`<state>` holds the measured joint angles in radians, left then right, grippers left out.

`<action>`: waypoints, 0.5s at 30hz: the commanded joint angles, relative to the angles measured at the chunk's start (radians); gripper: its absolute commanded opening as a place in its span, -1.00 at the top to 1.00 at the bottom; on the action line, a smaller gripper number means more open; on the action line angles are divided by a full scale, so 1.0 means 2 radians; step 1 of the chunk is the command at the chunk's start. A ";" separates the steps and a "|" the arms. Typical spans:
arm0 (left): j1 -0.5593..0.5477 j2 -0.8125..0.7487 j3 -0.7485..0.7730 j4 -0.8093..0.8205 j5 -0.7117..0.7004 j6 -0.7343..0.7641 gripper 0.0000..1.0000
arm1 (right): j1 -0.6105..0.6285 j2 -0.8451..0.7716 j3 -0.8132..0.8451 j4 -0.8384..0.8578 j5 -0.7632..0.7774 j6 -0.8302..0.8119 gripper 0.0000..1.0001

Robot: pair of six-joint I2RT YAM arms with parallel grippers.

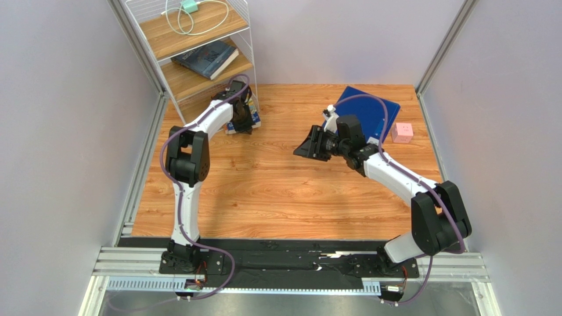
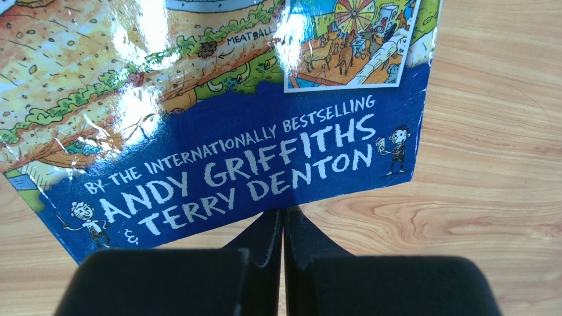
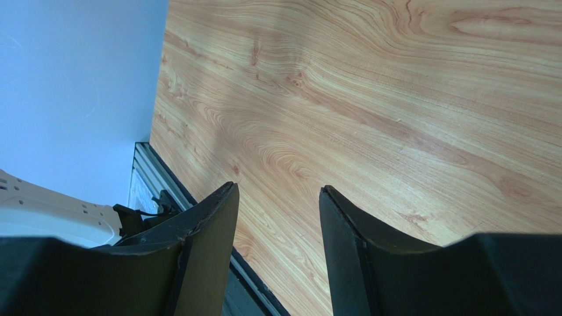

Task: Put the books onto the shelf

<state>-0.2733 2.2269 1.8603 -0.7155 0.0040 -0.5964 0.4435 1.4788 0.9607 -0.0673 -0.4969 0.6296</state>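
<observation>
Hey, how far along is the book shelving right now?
Done: one dark book lies on the middle board of the shelf. In hand: nothing; the left gripper is shut at the edge of the blue book, low beside the shelf. The right gripper is open and empty. Left: shelving that book; no other books show.

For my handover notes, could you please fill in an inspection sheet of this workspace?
Surface: wooden table, no damage seen.
Job's things: blue book at the foot of the shelf; dark book on its middle board; other books not seen.
Clutter: blue folder and pink cube, far right; green plug on the top board.
Grippers: left gripper shut, tips at the blue book's edge, empty; right gripper open, empty.
Cables: purple cables along both arms; white cable on the top board.
Surroundings: grey walls, metal frame.
</observation>
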 commanded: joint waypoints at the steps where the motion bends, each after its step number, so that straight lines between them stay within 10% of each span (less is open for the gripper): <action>1: 0.008 -0.017 0.021 0.067 -0.043 0.006 1.00 | -0.002 -0.010 -0.011 0.029 -0.011 -0.004 -0.07; 15: 0.010 -0.023 0.043 0.075 -0.074 0.007 1.00 | -0.002 -0.011 -0.025 0.051 -0.026 0.002 -0.06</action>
<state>-0.2798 2.2253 1.8809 -0.7410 -0.0792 -0.5964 0.4435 1.4788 0.9195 -0.0311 -0.5255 0.6315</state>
